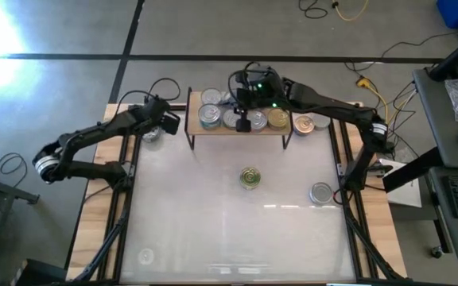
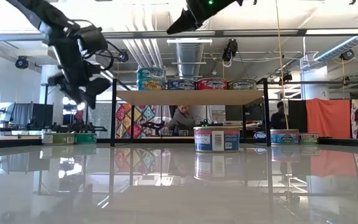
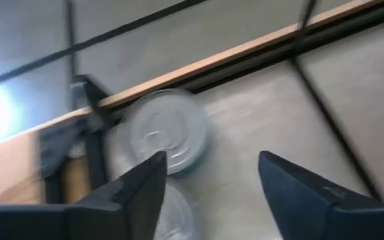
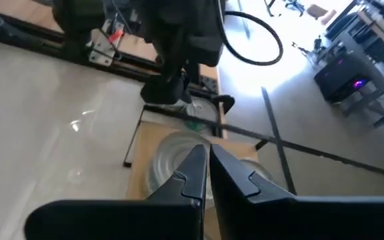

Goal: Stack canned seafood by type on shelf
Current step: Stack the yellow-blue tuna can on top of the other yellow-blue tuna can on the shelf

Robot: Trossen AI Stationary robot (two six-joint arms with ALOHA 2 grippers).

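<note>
The left hand (image 1: 164,121) hangs above the table's (image 1: 181,222) far left corner, at about ten o'clock from the table's centre, just left of the shelf (image 1: 237,127). Its fingers (image 3: 139,187) stand parted with nothing between them. A silver-topped tin (image 3: 169,133) with a greenish side lies on the table below and ahead of that hand, apart from both fingers and close to the shelf's black leg (image 3: 92,127).

The right hand (image 1: 243,124) is clenched, its fingers (image 4: 193,175) pressed together and empty, hovering above the row of tins on the shelf. A silver tin top (image 4: 169,157) lies directly beneath it in the right wrist view.

The shelf stands at twelve o'clock along the table's far edge. It carries silver-topped tins (image 1: 211,116) toward its left end and a gold-topped tin (image 1: 277,119) toward its right; the low view shows one tin (image 2: 151,74) stacked on another at the left end. Two more tins (image 1: 312,123) sit just off the shelf's right end.

On the open table, a gold-topped tin (image 1: 250,177) stands near the centre and a silver-topped tin (image 1: 320,192) at four o'clock, near the right edge. The near half of the table is open.

The labels carry print, but it is too small to read.
</note>
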